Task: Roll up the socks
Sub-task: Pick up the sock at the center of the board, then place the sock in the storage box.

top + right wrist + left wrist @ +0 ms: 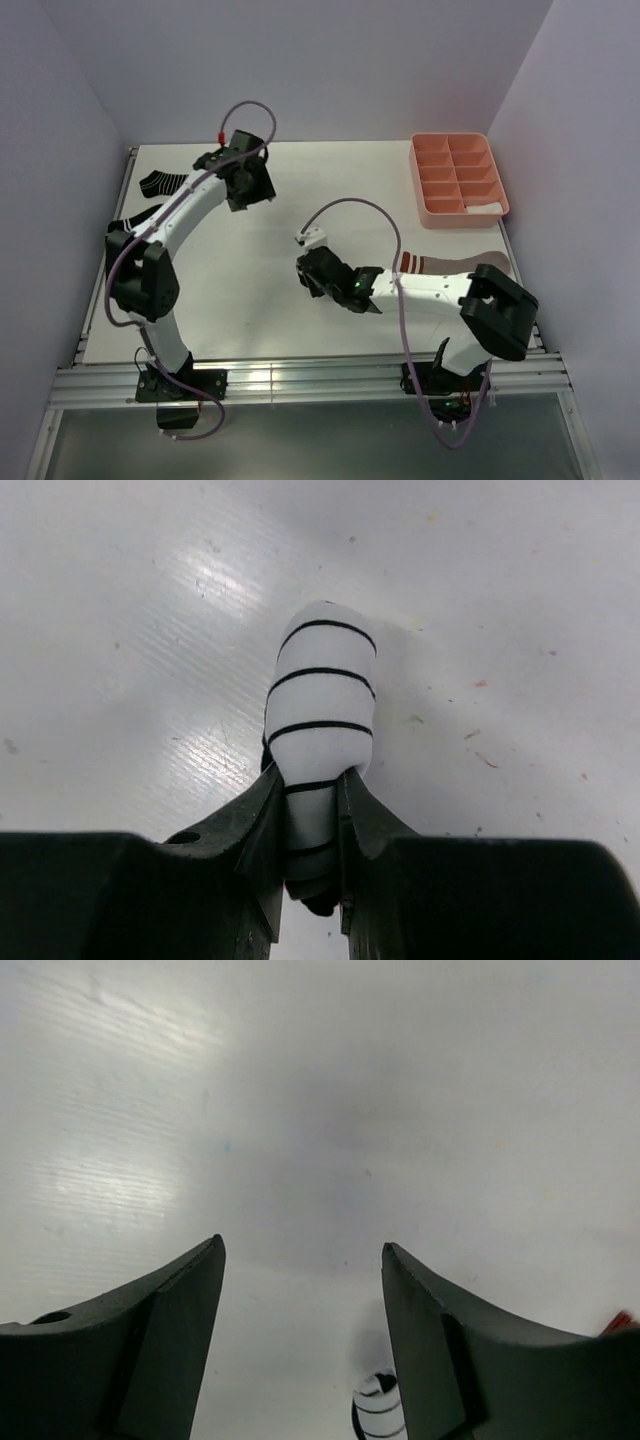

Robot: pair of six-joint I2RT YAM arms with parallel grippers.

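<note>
The white table [350, 180] carries everything. The left arm [185, 205] reaches to the far left. The right arm [430, 290] lies across the near right, pointing toward the middle. A pink tray [447, 172] sits at the far right, with a white bundle [485, 208], probably a finished sock, in its near right compartment. A taupe sock [450, 264] lies flat beside the right arm, partly hidden by it. Two black socks [160, 182] lie flat at the far left edge.

The roll [320, 695], white with thin black stripes, is near the table's middle. The right gripper [310, 780] pinches it at one end, jaws narrow and pressing into the cloth. The left gripper [300, 1250] stands wide and empty over bare table.

The roll looks light, soft and springy. I judge it would uncoil if held slackly, so the best hold is firm and across its middle, over all the layers. It cannot break, and knit cloth is unlikely to slip.
</note>
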